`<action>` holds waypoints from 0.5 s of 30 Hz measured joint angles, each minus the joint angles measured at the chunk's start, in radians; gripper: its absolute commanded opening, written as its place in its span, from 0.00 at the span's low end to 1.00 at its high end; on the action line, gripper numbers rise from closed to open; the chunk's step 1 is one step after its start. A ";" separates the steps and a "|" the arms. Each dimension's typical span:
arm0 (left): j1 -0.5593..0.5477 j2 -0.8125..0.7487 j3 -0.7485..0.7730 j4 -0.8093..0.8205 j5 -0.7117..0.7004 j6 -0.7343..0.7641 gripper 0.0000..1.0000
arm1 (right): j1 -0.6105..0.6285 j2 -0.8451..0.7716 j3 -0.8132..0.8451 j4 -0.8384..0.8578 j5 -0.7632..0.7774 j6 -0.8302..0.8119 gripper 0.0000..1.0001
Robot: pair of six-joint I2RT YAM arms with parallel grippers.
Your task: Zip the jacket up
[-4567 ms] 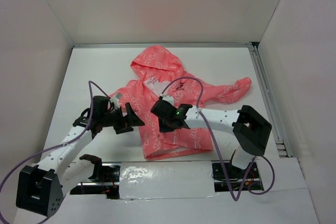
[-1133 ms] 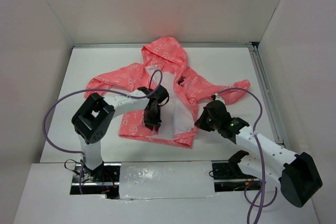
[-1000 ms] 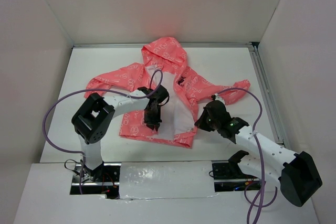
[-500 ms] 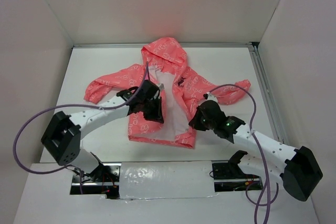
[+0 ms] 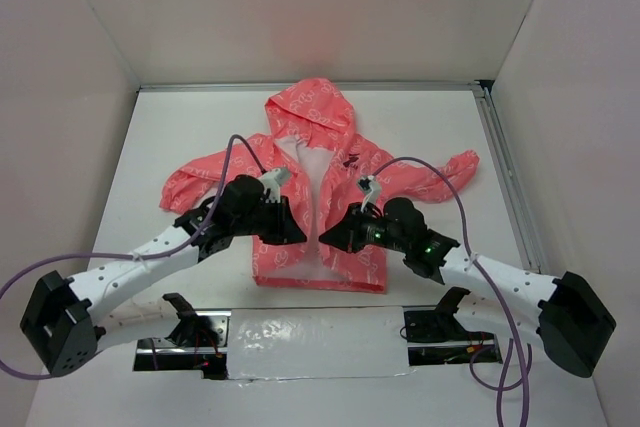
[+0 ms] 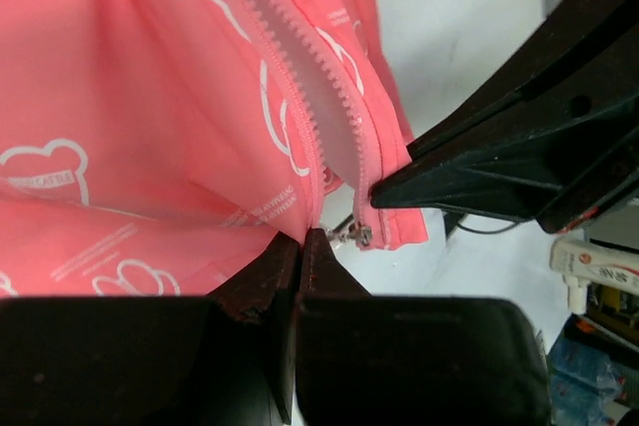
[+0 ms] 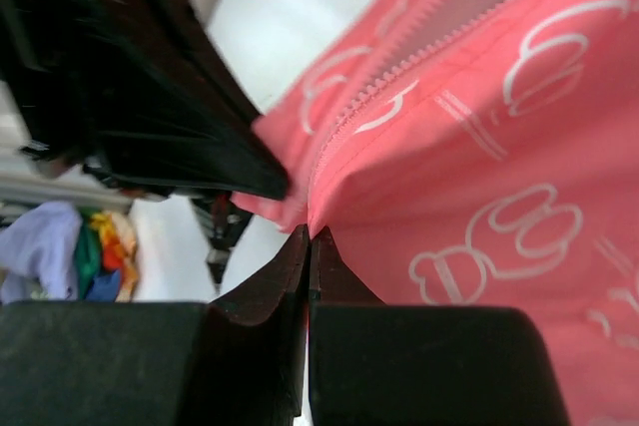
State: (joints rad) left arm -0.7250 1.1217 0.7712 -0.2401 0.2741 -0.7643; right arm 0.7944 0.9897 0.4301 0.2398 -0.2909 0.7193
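The coral-pink jacket (image 5: 310,117) lies flat on the white table, hood at the far end and sleeves spread to both sides. Its front is open along a narrow pale strip. My left gripper (image 5: 292,233) is shut on the left front edge near the hem; in the left wrist view (image 6: 302,238) the fabric is pinched right beside the zipper teeth (image 6: 290,97) and the small metal slider (image 6: 360,236). My right gripper (image 5: 333,240) is shut on the right front edge near the hem, which shows pinched at the fingertips in the right wrist view (image 7: 311,233). The two grippers sit almost tip to tip.
White walls enclose the table on three sides. A metal rail (image 5: 508,187) runs along the right edge. A shiny taped strip (image 5: 300,332) covers the near edge between the arm bases. Purple cables (image 5: 440,182) loop over both arms.
Both grippers have lifted, and the left one has moved toward the middle. The pale lining gap has narrowed and the hem lies closer to the bases.
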 measured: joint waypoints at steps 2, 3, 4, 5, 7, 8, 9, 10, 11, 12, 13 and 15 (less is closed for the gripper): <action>0.000 -0.044 -0.056 0.056 0.021 -0.010 0.00 | 0.002 0.000 -0.024 0.087 -0.043 0.000 0.00; 0.000 -0.063 -0.086 0.085 0.030 -0.024 0.00 | 0.003 0.000 -0.035 0.126 -0.061 0.000 0.00; 0.000 -0.078 -0.108 0.104 0.038 -0.029 0.00 | 0.003 0.000 -0.044 0.158 -0.077 0.000 0.00; 0.000 -0.092 -0.129 0.124 0.039 -0.034 0.00 | 0.003 0.000 -0.047 0.175 -0.089 -0.003 0.00; 0.000 -0.115 -0.148 0.138 0.037 -0.050 0.00 | 0.007 0.003 -0.041 0.171 -0.089 -0.014 0.00; 0.000 -0.124 -0.148 0.138 0.032 -0.053 0.00 | 0.013 0.009 -0.032 0.153 -0.070 -0.019 0.00; 0.000 -0.134 -0.148 0.140 0.018 -0.055 0.00 | 0.021 0.022 -0.013 0.115 -0.042 -0.024 0.00; 0.000 -0.142 -0.148 0.139 0.009 -0.056 0.00 | 0.029 0.036 0.004 0.082 -0.015 -0.028 0.00; 0.000 -0.152 -0.148 0.134 -0.007 -0.056 0.00 | 0.038 0.052 0.022 0.046 0.017 -0.031 0.01; 0.000 -0.159 -0.148 0.129 -0.019 -0.058 0.00 | 0.043 0.068 0.032 0.015 0.037 -0.034 0.01; 0.000 -0.166 -0.150 0.128 -0.030 -0.060 0.00 | 0.048 0.085 0.040 -0.014 0.056 -0.034 0.01; 0.000 -0.179 -0.164 0.129 -0.048 -0.068 0.00 | 0.060 0.132 0.045 -0.068 0.093 -0.024 0.02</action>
State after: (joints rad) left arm -0.7250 0.9432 0.6071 -0.1116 0.2264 -0.8326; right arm 0.8547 1.1221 0.4747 0.1722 -0.1978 0.6949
